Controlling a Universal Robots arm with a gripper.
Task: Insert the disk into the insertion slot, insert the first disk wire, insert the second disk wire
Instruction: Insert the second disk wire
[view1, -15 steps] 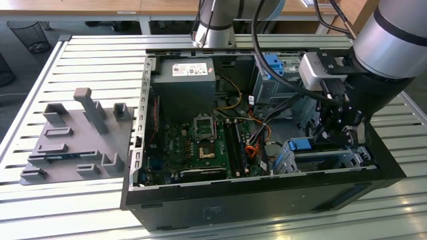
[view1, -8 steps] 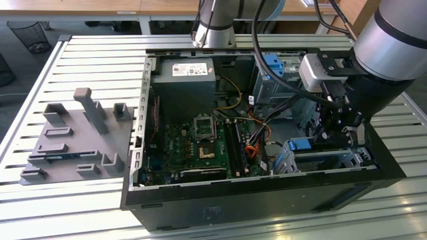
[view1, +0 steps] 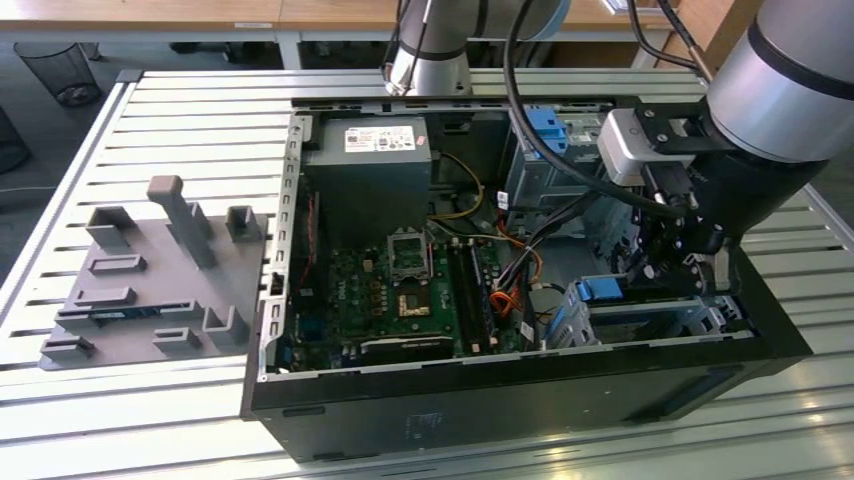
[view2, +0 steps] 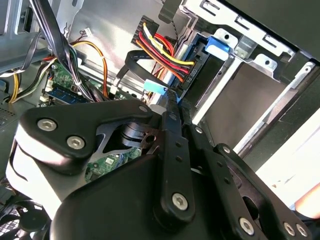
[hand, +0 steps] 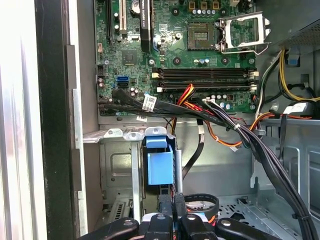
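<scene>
The disk (view1: 603, 290), marked by its blue bracket (hand: 160, 167), sits inside the insertion slot (view1: 657, 318), a small perforated silver cage in the near right corner of the open computer case. A red, yellow and black wire bundle (view2: 167, 57) ends in a black plug (view2: 187, 75) at the disk's end. My gripper (view2: 172, 98) hangs just beside that end. It is shut on the light blue connector (view2: 155, 87) of a flat black wire (view2: 132, 56). In the first wrist view my gripper (hand: 171, 204) points at the blue bracket from close by.
The green motherboard (view1: 400, 290) covers the left part of the case floor, with the grey power supply (view1: 367, 170) behind it. A taller cage with a blue tab (view1: 547, 130) stands behind the arm. Black cable bundles (hand: 235, 127) cross beside the slot. A grey fixture plate (view1: 147, 270) lies on the exterior view's left.
</scene>
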